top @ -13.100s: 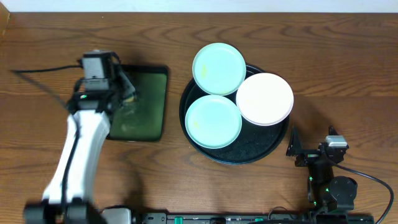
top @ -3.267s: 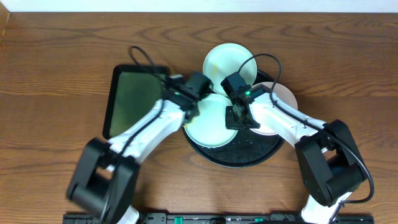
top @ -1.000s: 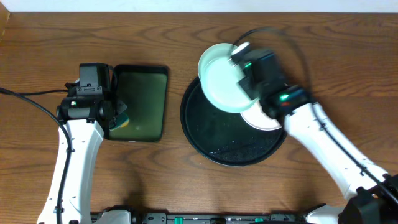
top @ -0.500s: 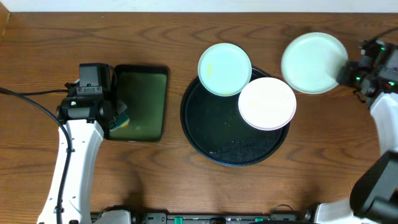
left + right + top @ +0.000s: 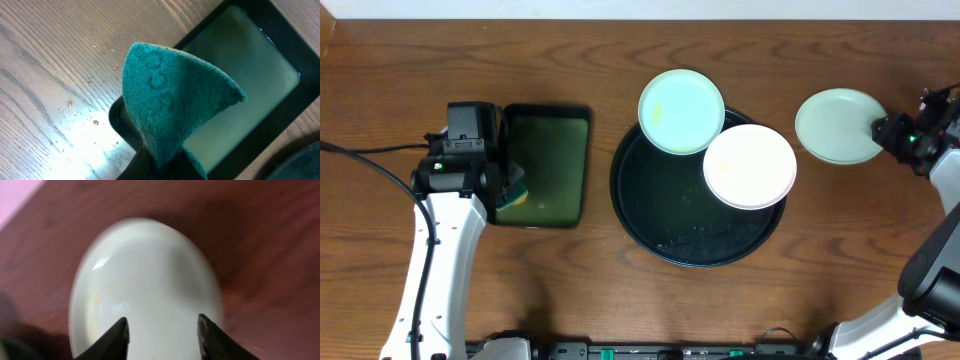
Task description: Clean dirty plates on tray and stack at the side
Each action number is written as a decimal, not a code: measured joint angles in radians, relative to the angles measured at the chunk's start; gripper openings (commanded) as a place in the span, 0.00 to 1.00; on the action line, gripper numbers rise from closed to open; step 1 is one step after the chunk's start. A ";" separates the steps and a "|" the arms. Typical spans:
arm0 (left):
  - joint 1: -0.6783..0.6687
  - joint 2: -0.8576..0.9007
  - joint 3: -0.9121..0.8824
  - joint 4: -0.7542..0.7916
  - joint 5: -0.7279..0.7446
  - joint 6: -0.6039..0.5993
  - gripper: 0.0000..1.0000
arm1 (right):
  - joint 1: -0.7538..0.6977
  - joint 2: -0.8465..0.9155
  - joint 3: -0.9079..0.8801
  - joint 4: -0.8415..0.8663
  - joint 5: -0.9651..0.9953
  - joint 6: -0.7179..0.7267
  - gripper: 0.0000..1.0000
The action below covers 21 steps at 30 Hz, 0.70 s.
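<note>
Mint plate (image 5: 837,126) is tilted, one edge still off the surface, at far right, off the tray (image 5: 645,215), with the right tool (image 5: 162,332) spread open at its rim. The left tool (image 5: 161,166) pinches a sponge (image 5: 170,100). Pulling away low could snag the plate and drag it.

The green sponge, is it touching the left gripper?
Touching. In the left wrist view the left gripper pinches the sponge at its narrow end.
</note>
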 measured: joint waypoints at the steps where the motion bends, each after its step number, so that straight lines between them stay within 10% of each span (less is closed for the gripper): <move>1: 0.000 0.000 0.000 0.000 0.000 0.000 0.07 | 0.003 0.000 0.000 0.008 -0.026 0.002 0.36; 11: 0.000 0.000 0.000 0.000 0.000 0.000 0.07 | 0.315 -0.001 0.002 0.123 -0.170 0.011 0.32; 21: 0.000 0.000 0.000 0.000 0.000 0.000 0.07 | 0.638 0.023 0.187 -0.168 0.089 -0.030 0.59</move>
